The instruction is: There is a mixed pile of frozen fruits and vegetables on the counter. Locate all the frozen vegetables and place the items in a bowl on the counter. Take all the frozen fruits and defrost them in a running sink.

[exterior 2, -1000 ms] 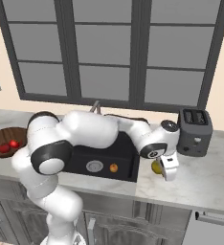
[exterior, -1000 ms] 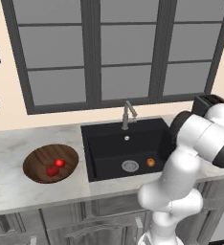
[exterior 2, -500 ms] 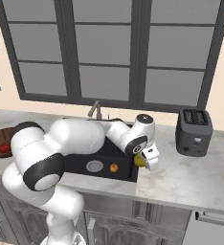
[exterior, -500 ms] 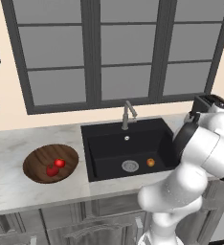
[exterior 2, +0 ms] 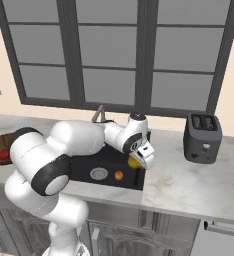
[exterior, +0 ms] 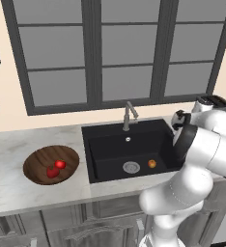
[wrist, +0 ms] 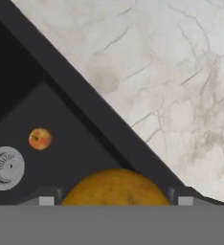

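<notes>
Dark brown wood, the bowl far to the gripper's left on the counter, already holds both red vegetables, so that half of the task looks finished. One orange fruit lies on the black sink floor, below the gripper and beside the round drain. The gripper hovers above the sink's right rim, jaws partly spread and pinching the yellow-green fruit, which sits between the fingertips. What seems left is lowering this fruit into the basin next to the orange one. The faucet shows no water running, so turning it on probably remains too.
</notes>
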You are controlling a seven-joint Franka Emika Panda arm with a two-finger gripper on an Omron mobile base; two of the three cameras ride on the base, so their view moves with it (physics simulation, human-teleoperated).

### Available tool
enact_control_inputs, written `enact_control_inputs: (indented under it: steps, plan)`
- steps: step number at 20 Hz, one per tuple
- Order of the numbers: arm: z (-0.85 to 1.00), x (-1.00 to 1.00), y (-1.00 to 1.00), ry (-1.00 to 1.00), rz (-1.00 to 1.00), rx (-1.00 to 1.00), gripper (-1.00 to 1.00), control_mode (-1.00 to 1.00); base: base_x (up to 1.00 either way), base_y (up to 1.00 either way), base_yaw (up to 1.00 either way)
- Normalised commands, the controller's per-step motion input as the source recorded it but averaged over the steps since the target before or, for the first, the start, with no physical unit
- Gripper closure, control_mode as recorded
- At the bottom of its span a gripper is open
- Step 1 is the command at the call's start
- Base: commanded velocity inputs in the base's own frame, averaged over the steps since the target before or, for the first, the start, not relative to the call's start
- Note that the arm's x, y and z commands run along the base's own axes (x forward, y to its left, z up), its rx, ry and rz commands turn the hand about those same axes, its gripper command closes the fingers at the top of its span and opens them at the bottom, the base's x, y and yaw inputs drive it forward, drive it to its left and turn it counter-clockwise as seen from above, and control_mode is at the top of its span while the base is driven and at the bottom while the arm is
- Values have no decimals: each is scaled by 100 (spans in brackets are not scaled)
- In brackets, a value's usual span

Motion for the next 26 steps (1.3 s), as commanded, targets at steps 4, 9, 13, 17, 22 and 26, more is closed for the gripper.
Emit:
enact_control_inputs:
  steps: [4, 9, 13, 17, 22, 26]
  plan:
    - [0, 26, 46, 13, 20, 0, 100, -100, 0, 0, 0]
    - [-3, 22, 46, 12, 21, 0, 100, -100, 0, 0, 0]
    - [-17, 17, 41, 9, 22, 0, 100, -100, 0, 0, 0]
    - [-28, 16, 39, 8, 22, 0, 100, -100, 0, 0, 0]
    - [-36, 14, 36, 6, 19, 0, 100, -100, 0, 0, 0]
    - [-40, 23, 32, 5, 17, 0, 100, -100, 0, 0, 0]
